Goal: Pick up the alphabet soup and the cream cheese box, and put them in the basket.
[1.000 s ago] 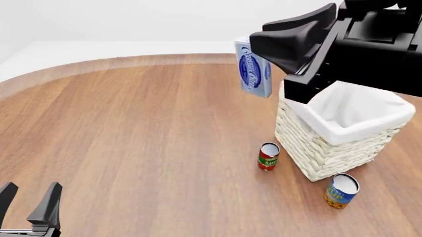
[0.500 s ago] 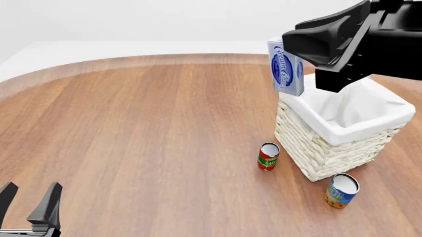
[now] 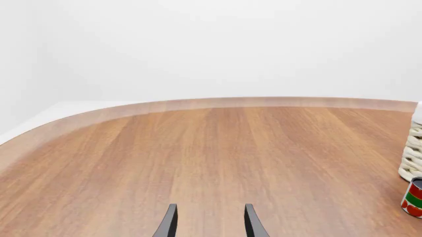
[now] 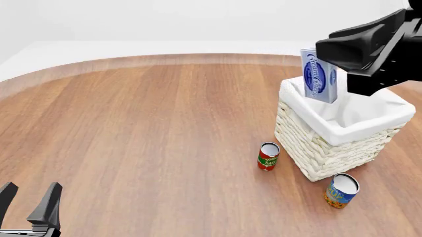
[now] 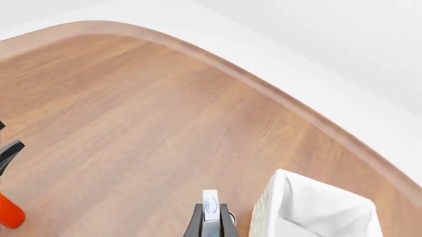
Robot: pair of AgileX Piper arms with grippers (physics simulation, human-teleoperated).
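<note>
Pinching the cream cheese box point(image 4: 318, 75) upright, the right claw point(image 4: 343, 54) hangs over the basket point(image 4: 310, 143) — left claw point(image 4: 29, 205) spread (low, near the bench point(image 4: 145, 128) edge) — alphabet soup point(image 4: 341, 190) stands beside the basket

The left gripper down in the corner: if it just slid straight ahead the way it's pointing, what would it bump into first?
Probably nothing: ahead of the left gripper lies only bare table to its far edge. The basket sits off to the side.
</note>
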